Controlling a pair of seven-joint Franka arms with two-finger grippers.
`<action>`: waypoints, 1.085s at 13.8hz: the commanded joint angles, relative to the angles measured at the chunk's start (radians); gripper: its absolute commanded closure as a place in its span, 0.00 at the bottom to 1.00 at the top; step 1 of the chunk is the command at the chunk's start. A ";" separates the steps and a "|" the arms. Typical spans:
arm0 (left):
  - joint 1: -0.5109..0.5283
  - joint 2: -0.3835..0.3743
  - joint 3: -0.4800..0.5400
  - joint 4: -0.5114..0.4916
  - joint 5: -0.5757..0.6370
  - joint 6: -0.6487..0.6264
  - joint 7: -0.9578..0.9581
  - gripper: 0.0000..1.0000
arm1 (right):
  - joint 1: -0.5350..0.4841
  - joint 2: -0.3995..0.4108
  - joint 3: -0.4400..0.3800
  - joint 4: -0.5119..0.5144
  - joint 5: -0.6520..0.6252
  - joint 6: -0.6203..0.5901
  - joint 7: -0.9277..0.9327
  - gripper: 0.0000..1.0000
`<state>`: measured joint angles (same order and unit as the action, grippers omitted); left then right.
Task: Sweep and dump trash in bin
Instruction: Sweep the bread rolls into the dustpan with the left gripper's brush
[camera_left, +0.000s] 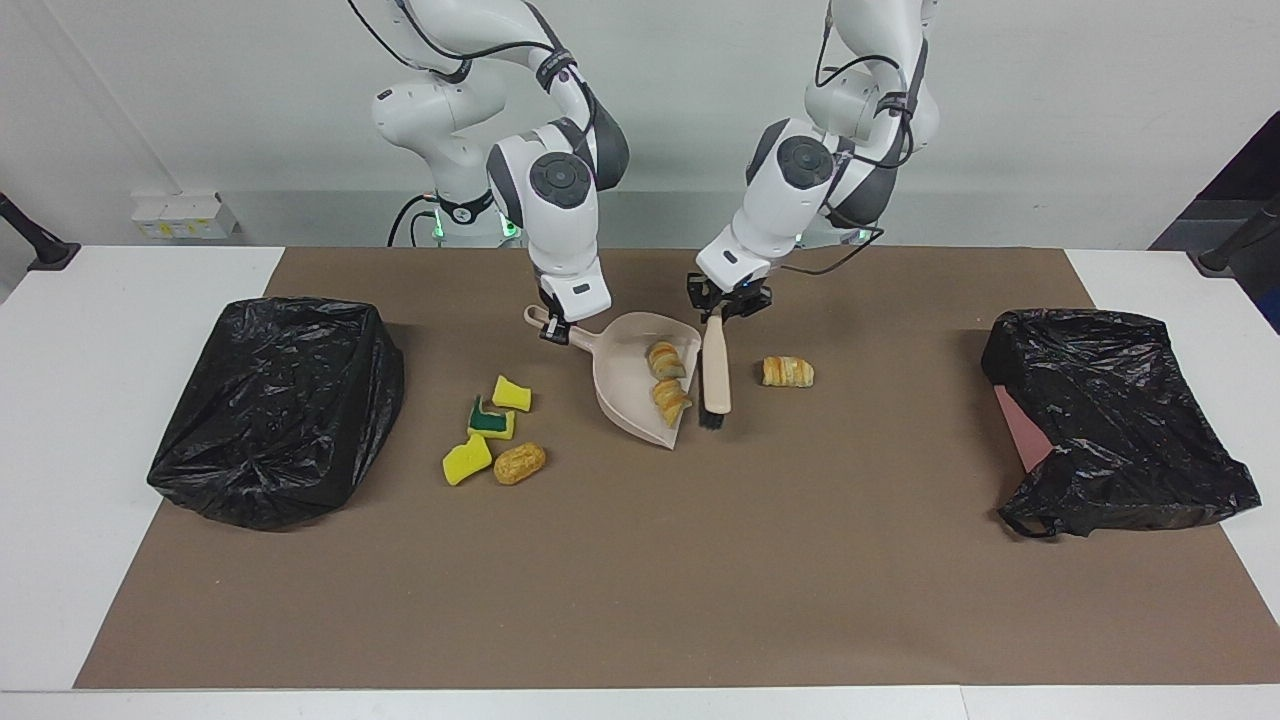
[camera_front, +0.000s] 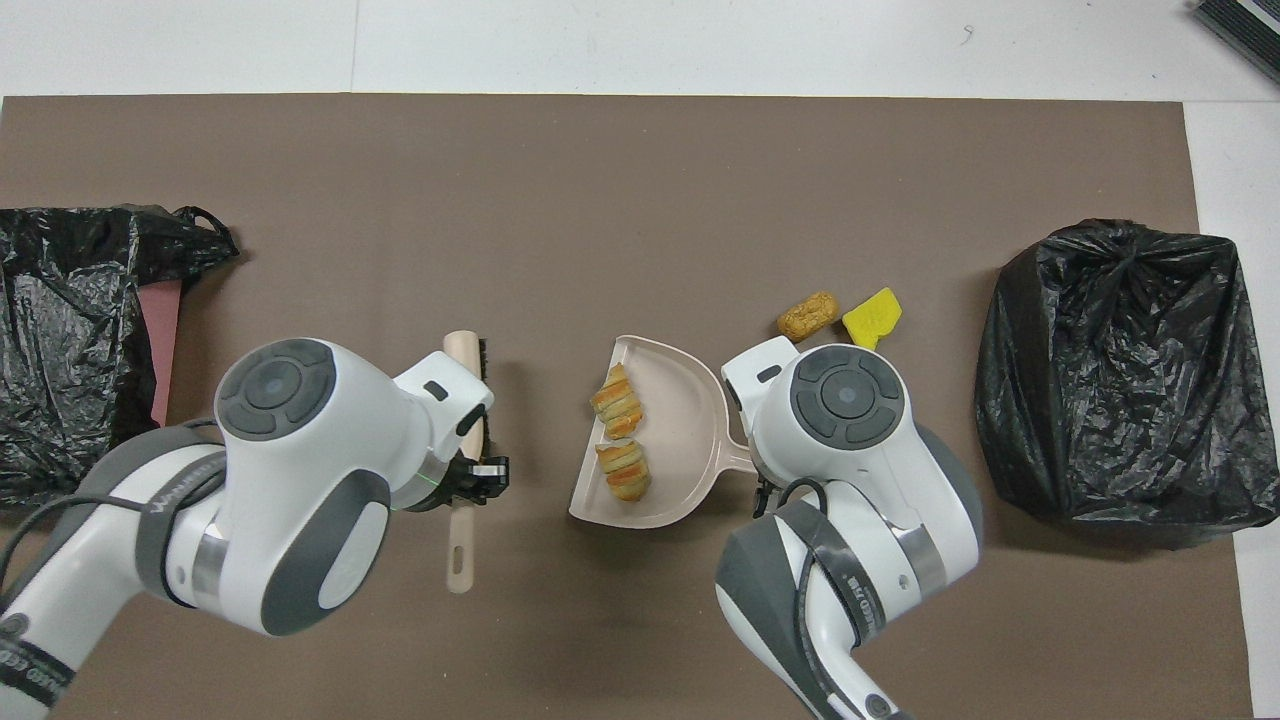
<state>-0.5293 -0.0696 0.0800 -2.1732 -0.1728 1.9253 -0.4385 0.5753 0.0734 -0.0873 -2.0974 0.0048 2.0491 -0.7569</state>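
Overhead: right arm's wrist hides the right gripper (camera_left: 556, 331) and the dustpan (camera_front: 690, 400) handle, plus two of the three yellow sponges; only one sponge (camera_front: 872, 317) and the bread roll (camera_front: 808, 314) show past it. Left arm covers mid brush (camera_front: 465, 455) handle and part of the left gripper (camera_left: 727, 305). Third pastry (camera_left: 787, 371) can't be found overhead, presumably under left arm. Black bag (camera_front: 70, 340) at left arm's end is cut by frame edge. Facing: upper arms cut off at top; pink thing (camera_left: 1020, 425) under that bag mostly covered, can't tell what it is.
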 joint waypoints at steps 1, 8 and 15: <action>0.070 -0.053 -0.009 -0.061 0.052 -0.035 -0.048 1.00 | -0.002 -0.014 0.003 -0.030 -0.009 0.051 -0.024 1.00; 0.068 -0.134 -0.020 -0.307 0.065 0.179 -0.049 1.00 | 0.011 -0.001 0.003 -0.029 -0.006 0.046 -0.018 1.00; -0.179 -0.035 -0.025 -0.297 -0.135 0.441 -0.026 1.00 | 0.011 -0.003 0.003 -0.029 -0.006 0.040 -0.010 1.00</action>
<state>-0.6310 -0.1074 0.0443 -2.4702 -0.2516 2.3133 -0.4668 0.5854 0.0755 -0.0873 -2.1120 0.0048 2.0792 -0.7571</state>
